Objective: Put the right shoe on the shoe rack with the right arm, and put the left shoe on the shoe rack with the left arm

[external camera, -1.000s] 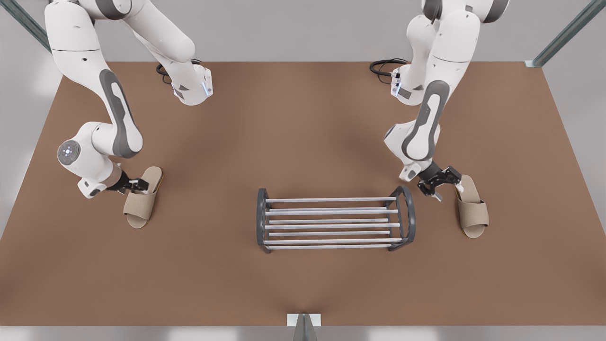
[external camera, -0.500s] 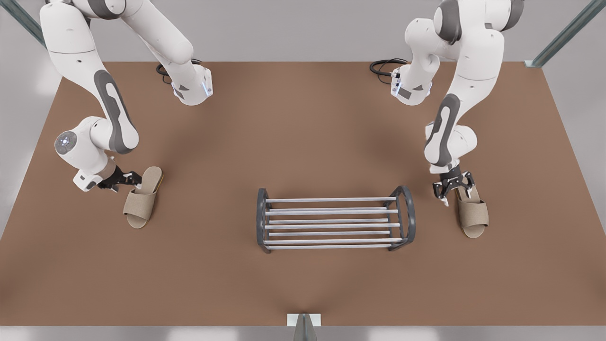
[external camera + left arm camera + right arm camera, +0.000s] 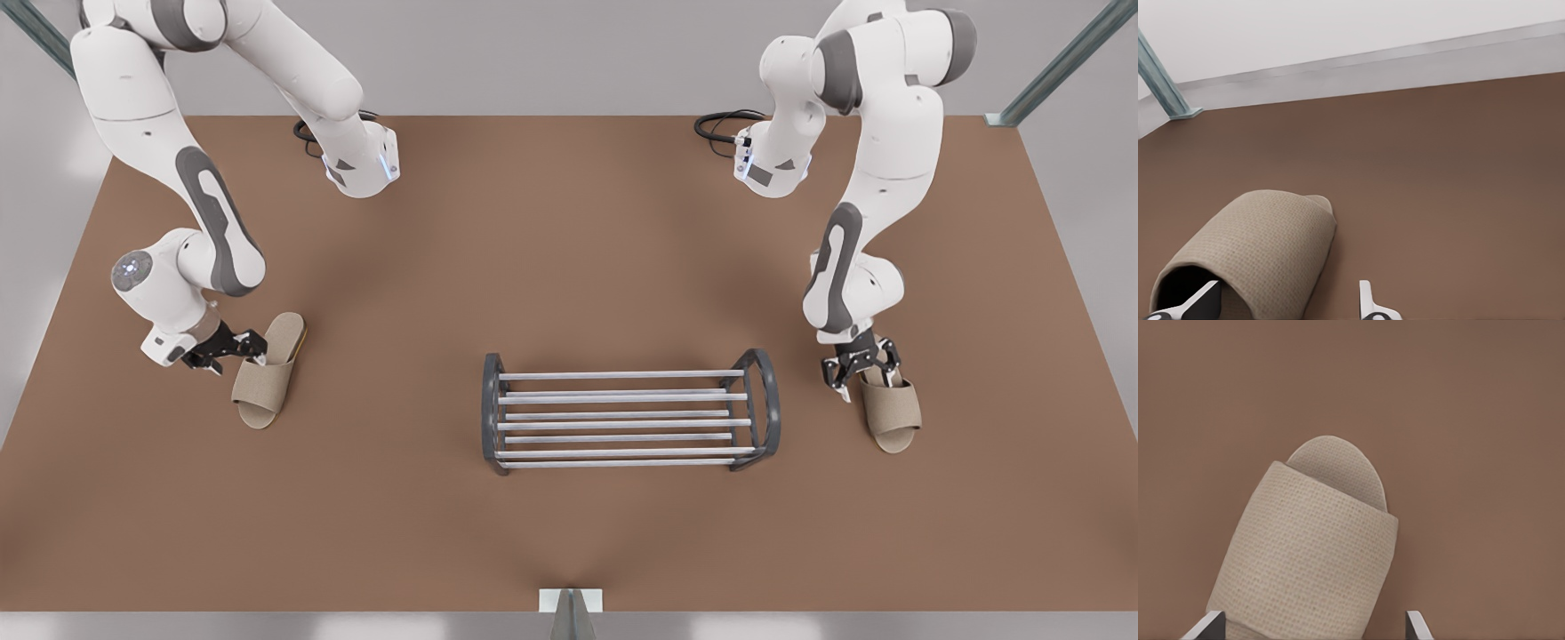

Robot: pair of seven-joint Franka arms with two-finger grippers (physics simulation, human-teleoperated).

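beige slippers flat on the brown table either side of the shoe rack [image 3: 629, 415] (central, bare): left gripper [image 3: 233, 348] spread wide at left slipper [image 3: 268, 371]; right gripper [image 3: 861, 366] spread astride right slipper [image 3: 887, 402], gripping nothing.

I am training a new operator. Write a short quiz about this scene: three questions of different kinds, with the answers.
1. True or false: one shoe already lies on the shoe rack.
2. The right gripper is: A) open, with its fingers on either side of the right shoe; B) shut on the rack; C) raised high above everything.
3. Fill in: one finger of the open left gripper sits at the opening of the ____ shoe.
Key: 1 false; 2 A; 3 left.
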